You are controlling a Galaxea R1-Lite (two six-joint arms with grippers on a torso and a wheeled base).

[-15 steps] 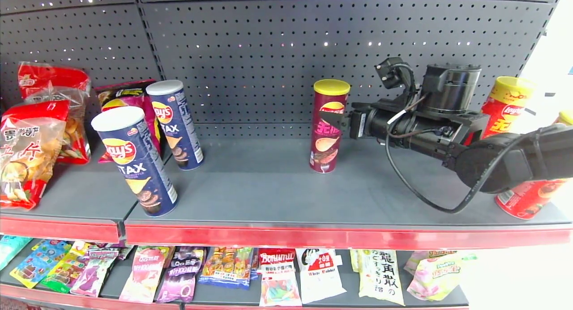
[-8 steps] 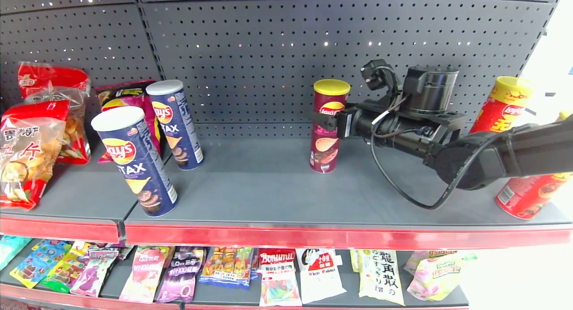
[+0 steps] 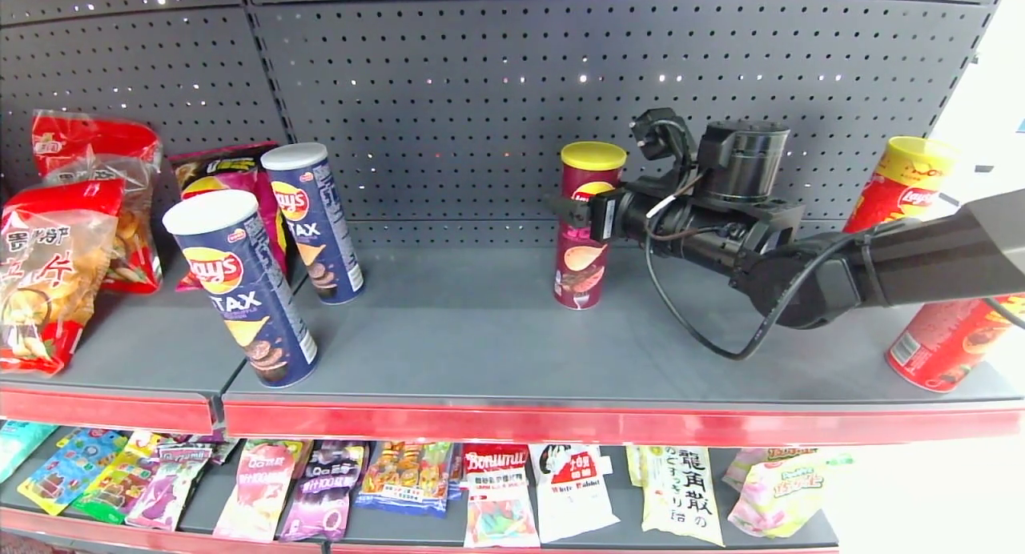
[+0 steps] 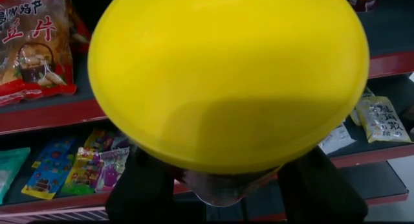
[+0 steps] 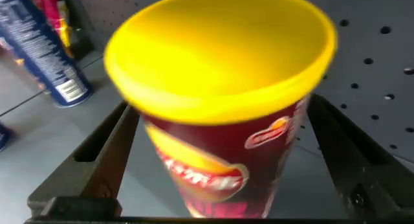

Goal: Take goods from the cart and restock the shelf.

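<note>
A maroon chip can (image 3: pixel 587 226) with a yellow lid stands upright mid-shelf, near the pegboard. My right gripper (image 3: pixel 572 210) comes in from the right at the can's upper half. Its fingers straddle the can and stand open. The right wrist view shows the same can (image 5: pixel 220 146) between the right gripper (image 5: pixel 220 107) fingers, with a gap on each side. My left gripper (image 4: pixel 223 185) is shut on another can whose yellow lid (image 4: pixel 226 75) hides its body; it hangs in front of the shelves.
Two blue cans (image 3: pixel 240 290) (image 3: pixel 315 222) lean at the shelf's left, beside chip bags (image 3: pixel 56 274). Red cans (image 3: pixel 905 190) (image 3: pixel 949 338) stand at the right end. The shelf's red front edge (image 3: pixel 560 422) runs across; snack packets (image 3: pixel 496 490) fill the lower shelf.
My right arm has slid left along the shelf, so its open fingers now reach around the maroon can. The can has not moved.
</note>
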